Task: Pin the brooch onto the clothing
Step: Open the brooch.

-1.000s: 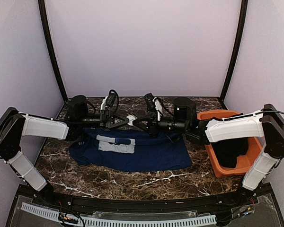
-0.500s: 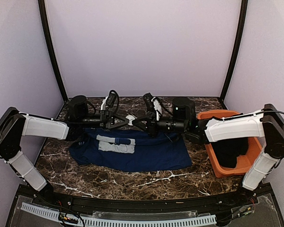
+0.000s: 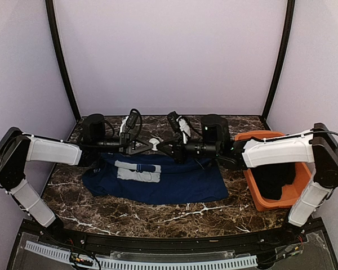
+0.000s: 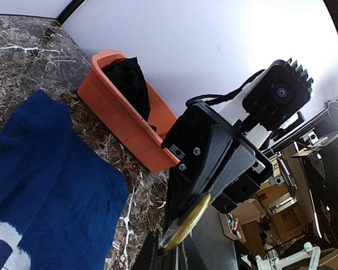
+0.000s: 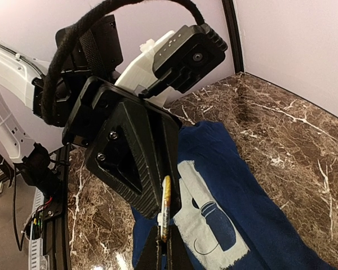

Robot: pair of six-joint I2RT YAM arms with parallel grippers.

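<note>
The brooch (image 3: 154,142) hangs in the air between my two grippers, over the back edge of the clothing (image 3: 174,180), a navy T-shirt lying flat with a pale print (image 3: 138,170). In the right wrist view the brooch (image 5: 167,209) shows edge-on, gold with a white back. Its lower end sits in my shut right gripper (image 5: 168,241) and its upper end lies between the fingers of my left gripper (image 5: 166,191). The left wrist view shows the brooch (image 4: 187,220) edge-on, pinched low in the left gripper (image 4: 168,250), with the right gripper (image 4: 200,199) on its far end.
An orange bin (image 3: 258,136) stands at the right of the marble table, holding a black garment (image 3: 273,179); the bin (image 4: 118,121) also shows in the left wrist view. Both forearms stretch low across the back of the table, meeting near its middle.
The left gripper's fingers have narrowed onto the brooch. The right gripper has edged slightly left toward the left one. The shirt has not moved.
</note>
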